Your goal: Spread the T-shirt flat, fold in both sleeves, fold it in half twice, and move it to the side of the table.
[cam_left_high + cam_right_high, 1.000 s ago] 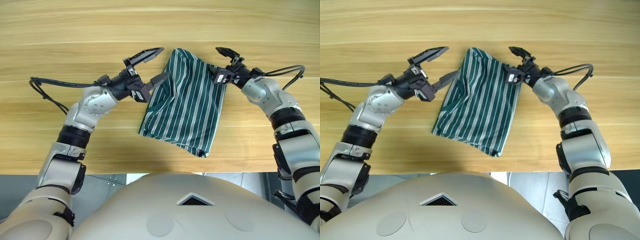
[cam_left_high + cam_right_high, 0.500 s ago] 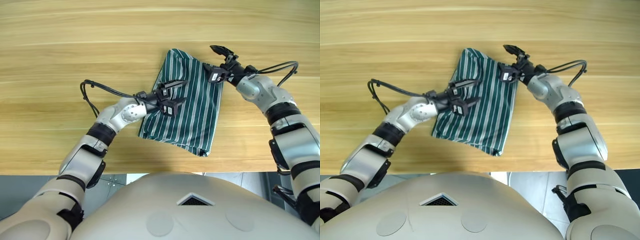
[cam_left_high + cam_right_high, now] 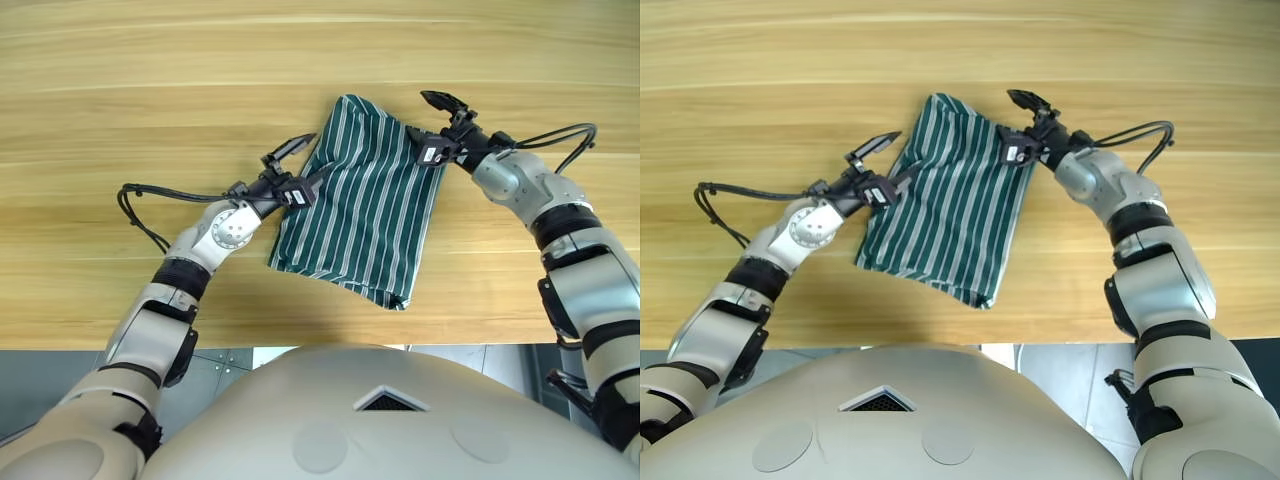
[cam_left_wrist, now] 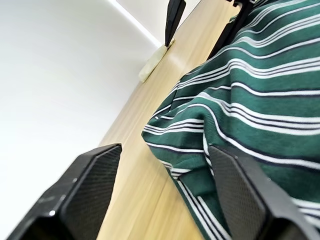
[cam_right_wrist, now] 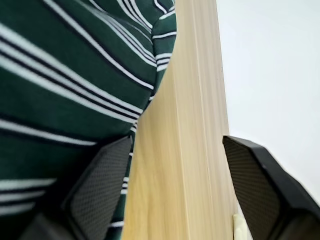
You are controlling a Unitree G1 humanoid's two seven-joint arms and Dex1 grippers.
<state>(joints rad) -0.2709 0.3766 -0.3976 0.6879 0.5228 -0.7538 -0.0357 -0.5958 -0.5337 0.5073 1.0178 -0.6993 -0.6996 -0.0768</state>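
Observation:
The T-shirt (image 3: 365,205) is dark green with white stripes and lies folded into a compact oblong in the middle of the wooden table (image 3: 150,80). My left gripper (image 3: 318,155) is open at the shirt's left edge, near the far corner. Its lower finger lies against the cloth and its upper finger stands above it. In the left wrist view, the shirt's folded edge (image 4: 200,145) sits between the spread fingers (image 4: 90,185). My right gripper (image 3: 432,125) is open at the shirt's far right corner. The cloth (image 5: 60,75) lies beside one finger (image 5: 100,185) in the right wrist view.
The table's near edge (image 3: 200,347) runs just in front of the shirt, with floor beyond it. A black cable loop (image 3: 140,205) hangs off my left forearm and another (image 3: 565,135) off my right. Bare wood lies to the left, to the right and behind.
My left gripper came in over the shirt's middle half a second ago, then drew back to its left edge. The shirt's near end slid slightly left. My right gripper edged inward, then held.

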